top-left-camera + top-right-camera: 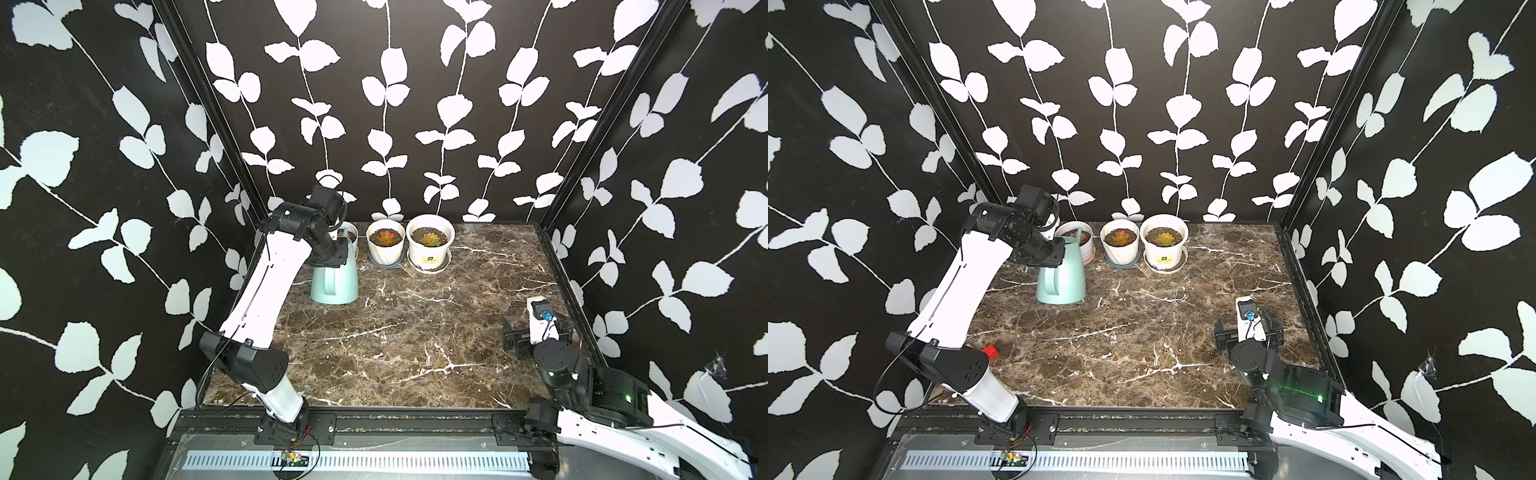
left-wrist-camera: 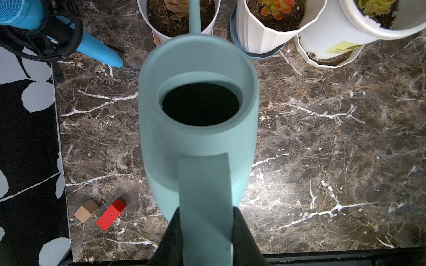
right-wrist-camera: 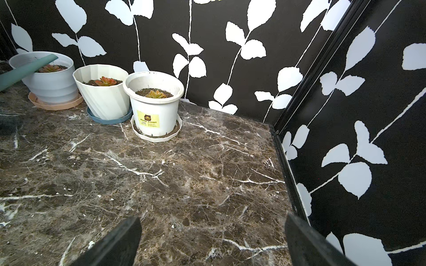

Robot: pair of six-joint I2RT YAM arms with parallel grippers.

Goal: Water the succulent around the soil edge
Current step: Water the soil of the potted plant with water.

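Left gripper clenched on the handle of the pale teal plastic watering can.
I find the can upright at far left on the brown marble table, spout reaching over the leftmost white ribbed pot of 3, above its pink-green succulent. Right gripper spread wide, empty, near right.

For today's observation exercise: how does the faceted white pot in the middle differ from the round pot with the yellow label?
The faceted pot has flat angled sides; the labelled pot is smooth and round with a rolled rim. The faceted pot stands on a blue-grey saucer, the labelled pot on a white saucer. The faceted pot's succulent is orange-red, the labelled pot's succulent yellow-green. Both are white, upright and hold soil.
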